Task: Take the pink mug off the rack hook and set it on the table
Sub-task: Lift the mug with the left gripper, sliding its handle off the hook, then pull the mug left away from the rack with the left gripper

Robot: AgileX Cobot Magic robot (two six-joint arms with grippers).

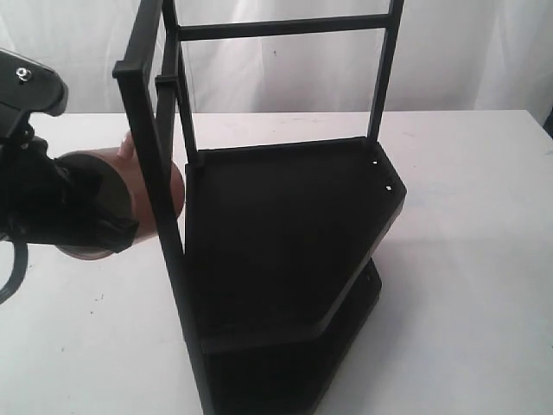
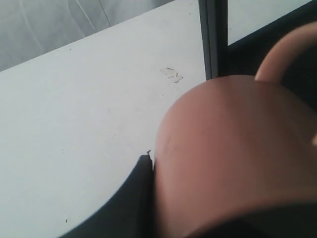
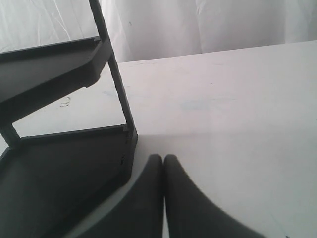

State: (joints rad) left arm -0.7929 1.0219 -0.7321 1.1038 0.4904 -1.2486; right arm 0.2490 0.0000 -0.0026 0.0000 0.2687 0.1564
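Observation:
The pink mug (image 1: 130, 173) lies on its side in the air, left of the black rack (image 1: 276, 233) and partly behind its front post. My left gripper (image 1: 99, 212) is shut on the mug. In the left wrist view the mug (image 2: 233, 148) fills the lower right of the frame, one black finger (image 2: 133, 198) is pressed on its side, and its loop handle (image 2: 282, 49) stands free next to a rack post. My right gripper (image 3: 163, 159) is shut on nothing, low over the table (image 3: 237, 109).
The rack's upper shelf (image 1: 285, 225) and lower shelf (image 3: 64, 168) are bare. Its thin posts (image 1: 384, 60) rise to the top of the exterior view. White table (image 1: 458, 216) spreads to the right and to the front left (image 1: 86, 346). A white curtain hangs behind.

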